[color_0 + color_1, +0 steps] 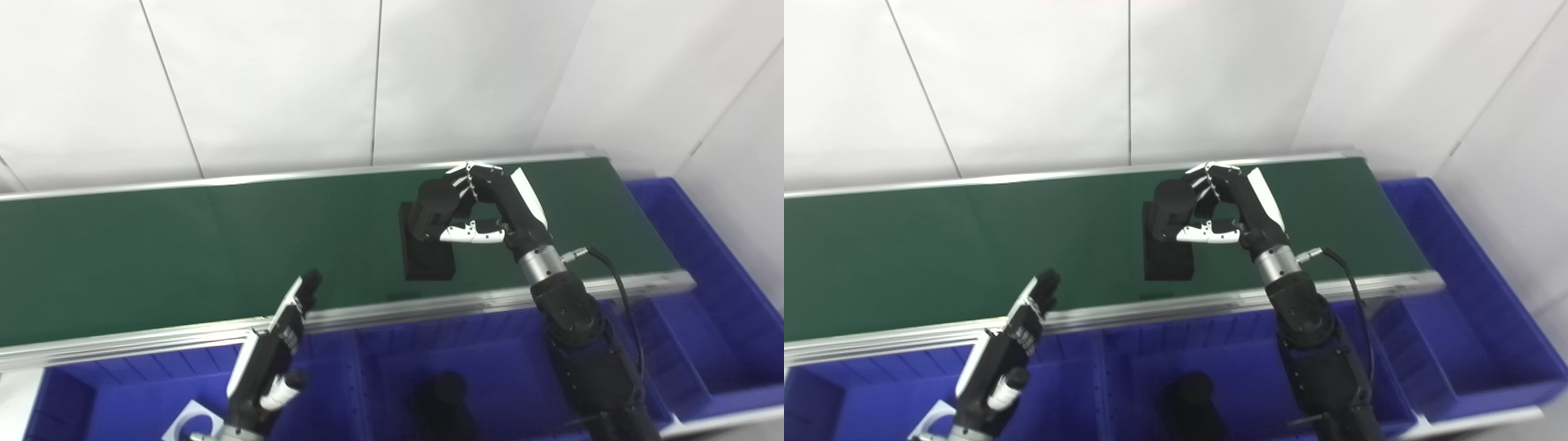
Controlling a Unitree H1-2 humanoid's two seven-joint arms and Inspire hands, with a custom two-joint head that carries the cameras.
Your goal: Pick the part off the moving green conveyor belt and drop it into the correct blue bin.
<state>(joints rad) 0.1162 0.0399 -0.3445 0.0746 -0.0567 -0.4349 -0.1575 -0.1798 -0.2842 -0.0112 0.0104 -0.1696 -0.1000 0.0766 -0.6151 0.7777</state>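
Black arms, silver wrist collar (540,262), black cable (615,283), white-backed hands, black-white fingers (471,233).

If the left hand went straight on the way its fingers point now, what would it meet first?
The left hand, open with fingers pointing up and away over the blue bin, would likely first reach the conveyor's far metal rail, across the green belt. Its height above the rail is unclear, so it might clear it.

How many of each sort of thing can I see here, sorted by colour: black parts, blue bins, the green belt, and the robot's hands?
Black parts: 2, one on the belt under the right hand, one in the middle bin
Blue bins: at least 3, left, middle, right
Green belt: 1
Hands: 2, left hand, right hand
Total: 8
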